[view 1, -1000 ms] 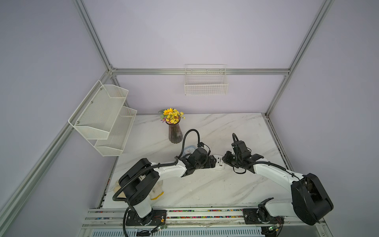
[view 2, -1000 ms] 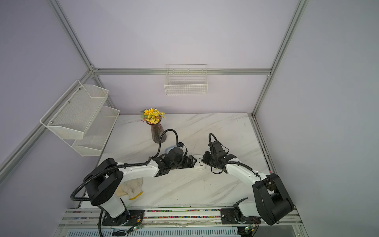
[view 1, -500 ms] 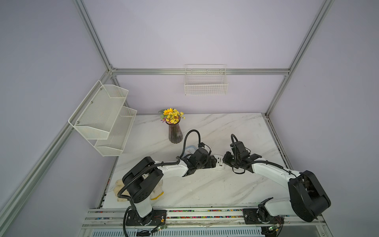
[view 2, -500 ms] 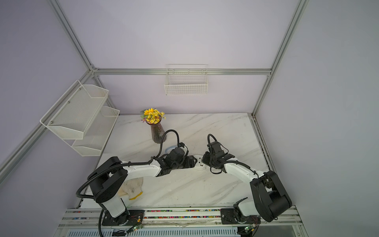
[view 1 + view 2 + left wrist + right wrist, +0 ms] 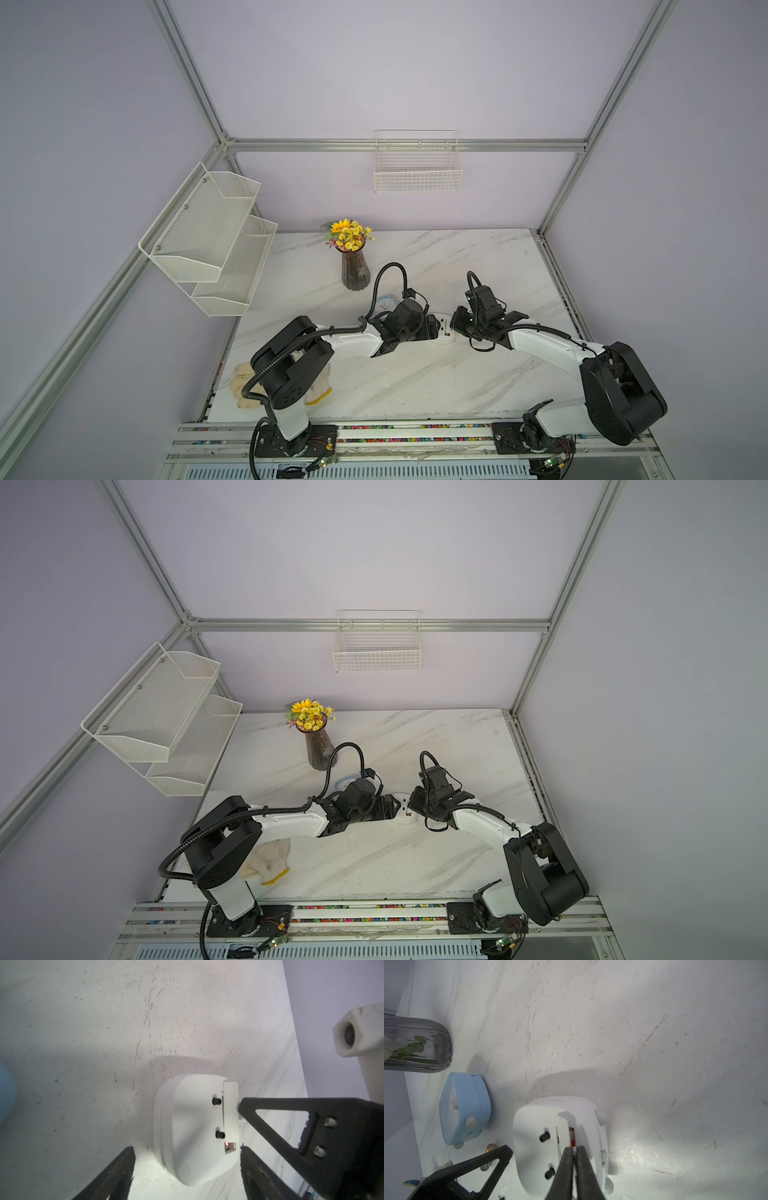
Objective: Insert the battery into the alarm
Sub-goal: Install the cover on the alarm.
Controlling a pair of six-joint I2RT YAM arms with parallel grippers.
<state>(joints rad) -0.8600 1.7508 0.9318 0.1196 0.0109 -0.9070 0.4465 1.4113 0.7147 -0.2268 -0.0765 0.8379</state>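
Low in the frame, the left claw (image 5: 186, 1148) is spread around the white alarm (image 5: 187, 1118). The right claw (image 5: 574, 1148) is pressed together over the battery (image 5: 572, 1138).

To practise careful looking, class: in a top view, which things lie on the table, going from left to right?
First the glove, then the flower vase, the blue clock, the white alarm.

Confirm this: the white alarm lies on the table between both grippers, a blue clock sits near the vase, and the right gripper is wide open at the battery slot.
Not quite: the right gripper is shut, its jaws together at the battery slot of the white alarm, as the right wrist view shows. The rest holds.
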